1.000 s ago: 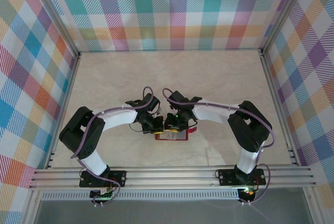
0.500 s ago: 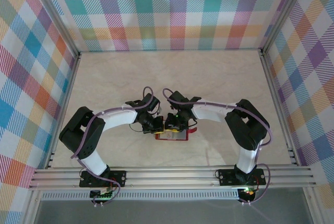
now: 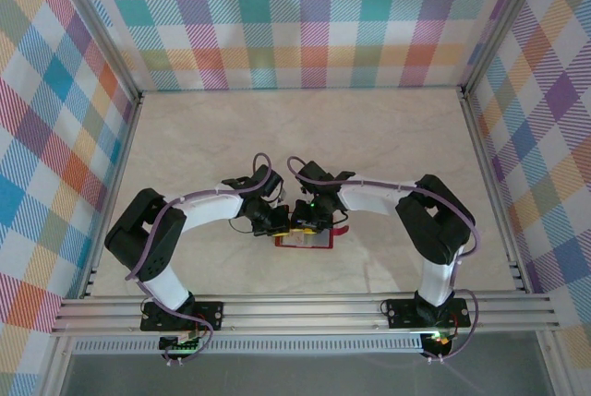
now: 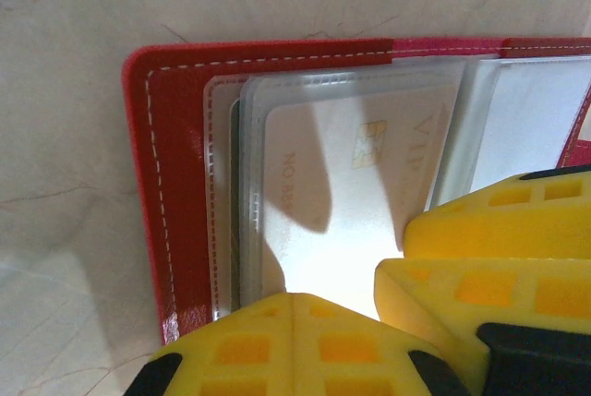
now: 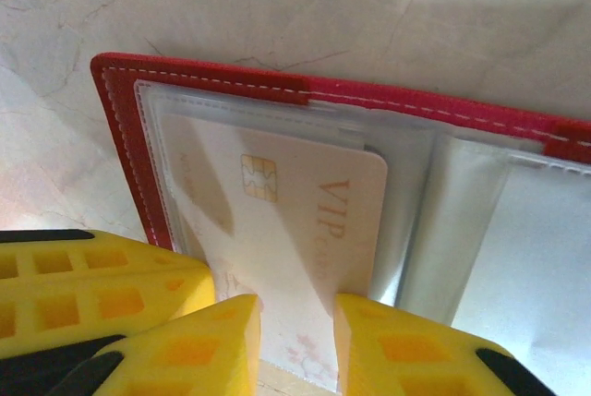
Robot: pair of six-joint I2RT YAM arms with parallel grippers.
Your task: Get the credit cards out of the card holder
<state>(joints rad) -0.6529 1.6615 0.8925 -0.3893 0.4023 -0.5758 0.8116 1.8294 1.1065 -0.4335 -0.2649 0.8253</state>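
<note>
Card [image 5: 286,230]: pale, gold chip, "VIP" lettering. Its long axis runs straight toward the right gripper [image 5: 295,315], with the chip end farthest from the fingers. The far part lies under a clear plastic sleeve [image 5: 406,221]; the near end reaches in between the fingers.

Right gripper: jaws partly apart, one yellow finger either side of the card's near end, the card face showing in the gap. No clamp on it that I can make out.

Card holder [image 5: 125,128]: red, white stitching, lying open and flat directly under both grippers. Its long side runs crosswise to the right gripper's fingers.

Left gripper [image 4: 291,311]: jaws nearly closed, pads almost together with most likely the thin clear sleeve between them. The tips are at the near edge of the sleeves, just beside the right gripper's fingers. Cannot tell whether they press down.

Surface: pale marbled table [image 3: 369,147]. Surround: checked cloth walls [image 3: 295,18] in many colours on three sides, and a metal rail [image 3: 305,308] behind the arm bases.
</note>
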